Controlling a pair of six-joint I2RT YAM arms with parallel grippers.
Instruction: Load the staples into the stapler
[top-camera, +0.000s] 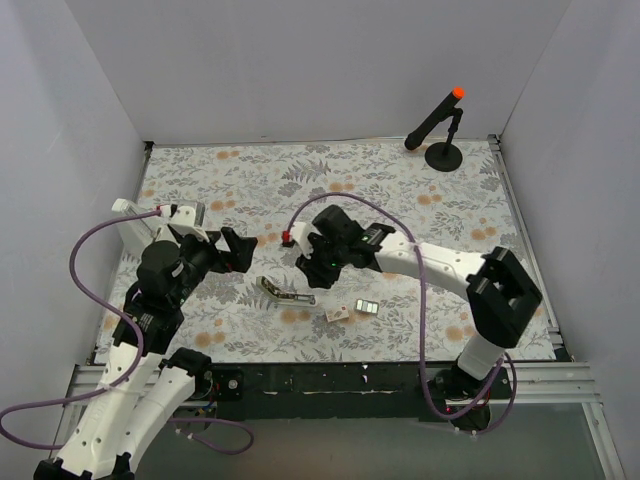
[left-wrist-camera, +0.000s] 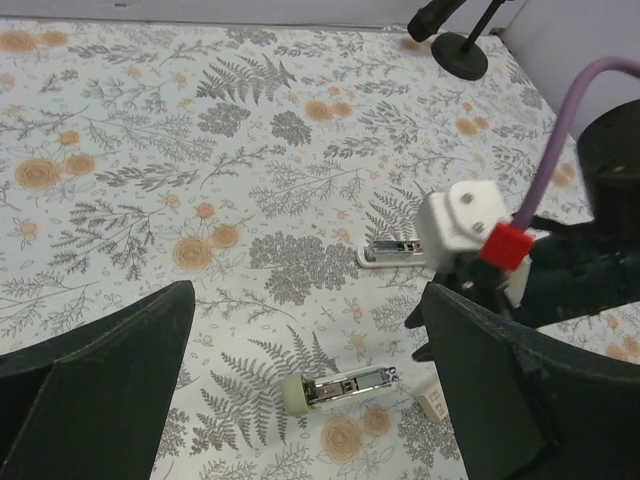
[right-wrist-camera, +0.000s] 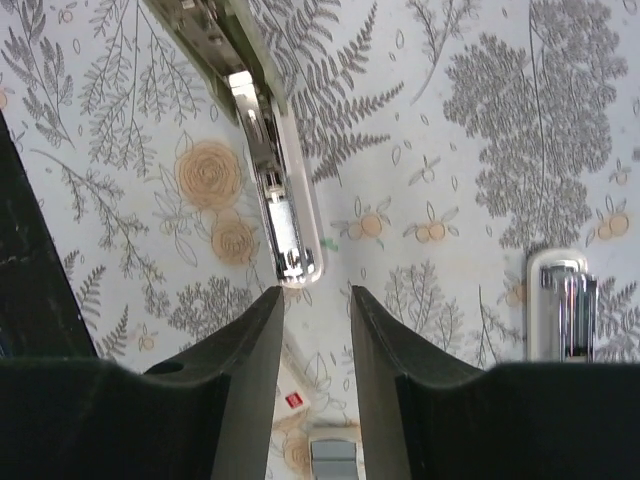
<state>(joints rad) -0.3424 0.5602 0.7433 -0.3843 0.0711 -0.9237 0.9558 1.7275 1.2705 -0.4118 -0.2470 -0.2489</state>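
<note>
Nearest the arm bases, close to the near edge of the flower-printed table, I see the silvery-white staples in their small dark-rimmed rectangular tray. The little beige cardboard box sits just beside it, on the left arm's side. From my black two-fingered right gripper they lie back toward its own wrist. In the right wrist view the tray's end only just shows at the bottom, through the gap between the fingers. From above, the tray's long axis seems to run roughly across the table, though it is too small for me to be sure. That gripper's fingers stand partly apart with bare table between them, pinching nothing. Just ahead of its fingertips lies the opened stapler, bright metal channel bared, its long axis running away from the tips and slanting left. A second white-and-metal stapler piece sits off to the gripper's right; I cannot tell whether it is a separate one. As I judge it, the right arm is the nearer to the staples and would have to draw back over the tray. Across the stapler from it, my left gripper hangs spread wide and empty, well apart from the staples
</note>
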